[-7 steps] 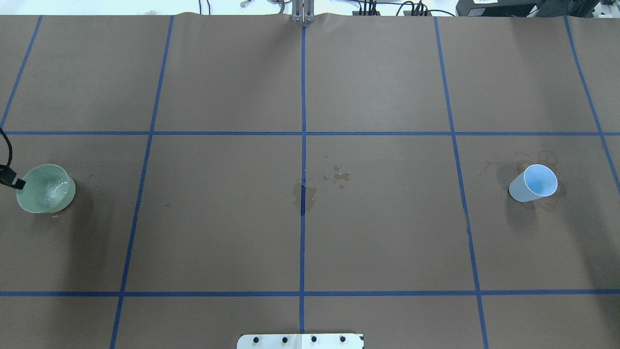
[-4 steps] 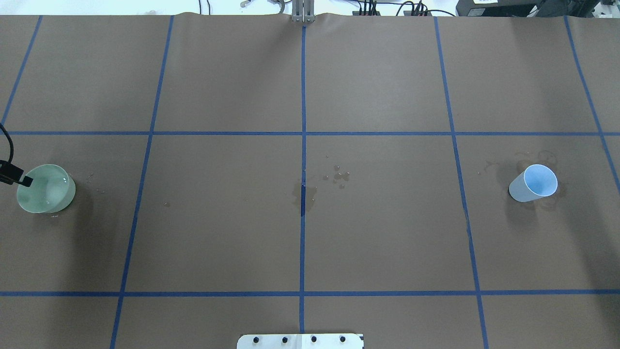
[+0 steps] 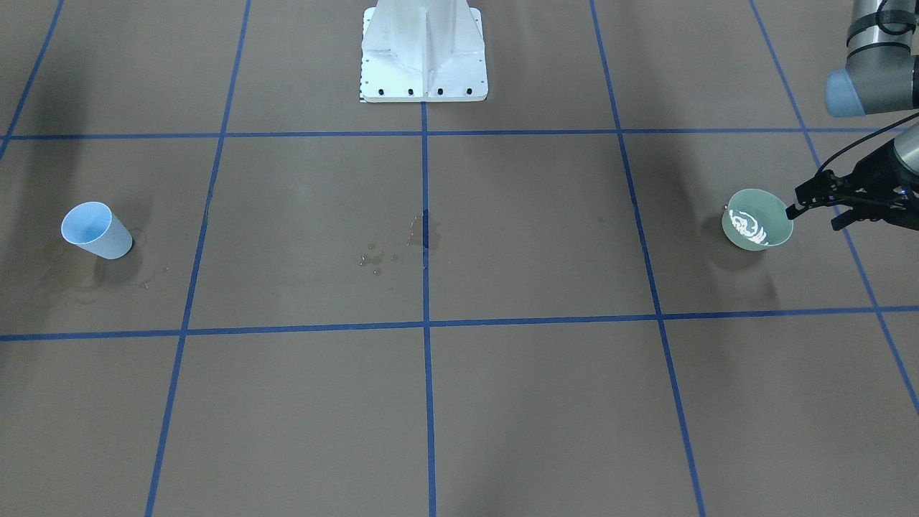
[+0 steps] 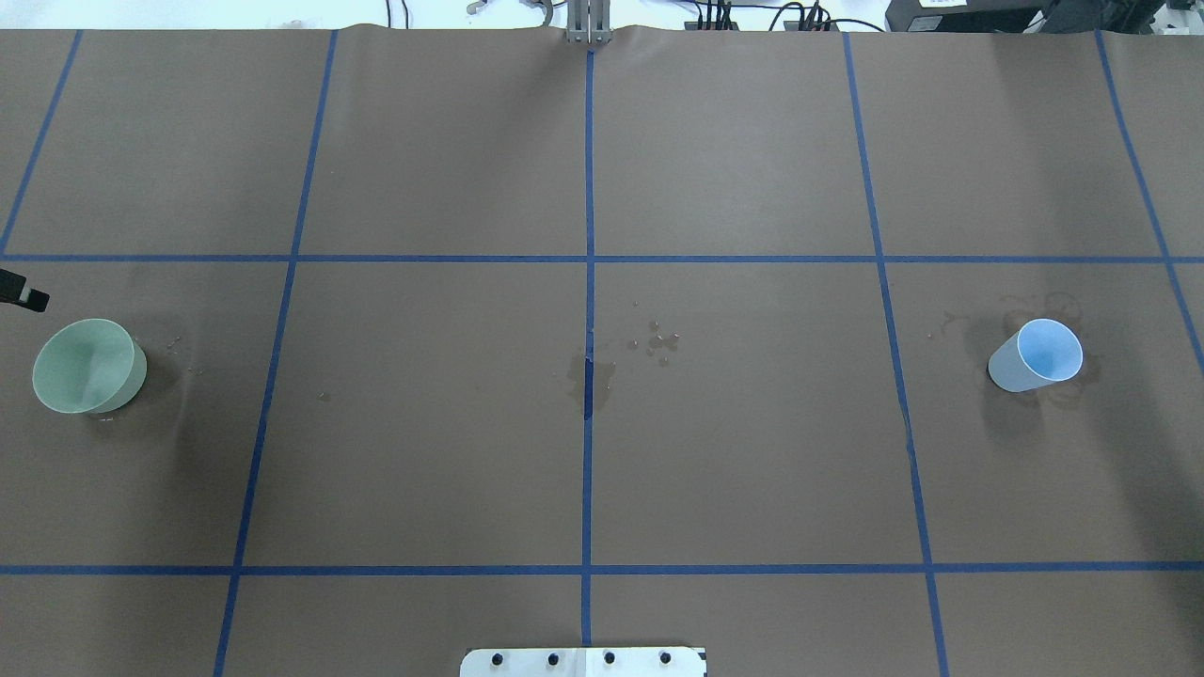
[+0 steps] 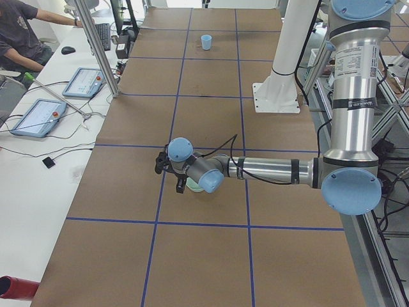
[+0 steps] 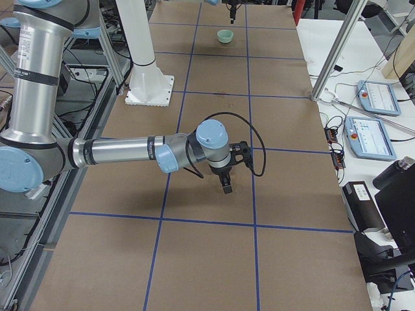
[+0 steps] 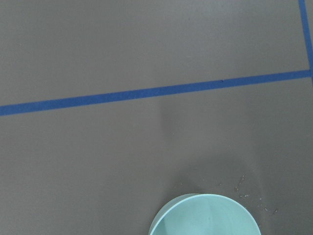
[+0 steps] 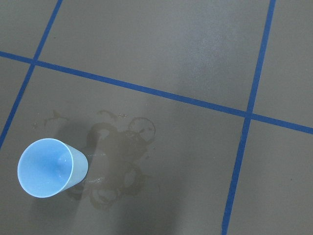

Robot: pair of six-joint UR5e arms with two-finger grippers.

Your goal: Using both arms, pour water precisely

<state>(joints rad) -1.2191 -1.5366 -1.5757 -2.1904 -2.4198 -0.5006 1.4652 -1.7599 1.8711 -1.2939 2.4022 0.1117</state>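
A pale green bowl point(image 4: 89, 365) stands at the table's left, with water point(image 3: 750, 226) showing as white glints inside it. My left gripper point(image 3: 815, 217) is open beside the bowl, just clear of its rim; only one fingertip point(image 4: 26, 299) shows in the overhead view. The bowl's rim point(image 7: 203, 215) is at the bottom of the left wrist view. A light blue cup point(image 4: 1035, 355) stands upright at the table's right, seen from above in the right wrist view point(image 8: 51, 167). My right gripper point(image 6: 227, 181) hovers over the cup's area; it is wide open.
Wet stains point(image 8: 120, 161) and drops mark the brown paper at the table's centre point(image 4: 593, 376) and around the blue cup. The white pedestal base point(image 3: 423, 50) is at the robot's side. Tablets point(image 5: 38, 115) and a seated person are beyond the far edge.
My left gripper's finger was at the green bowl's rim; it has let go and drawn back off the bowl towards the table's left edge. The bowl and cup stay put.
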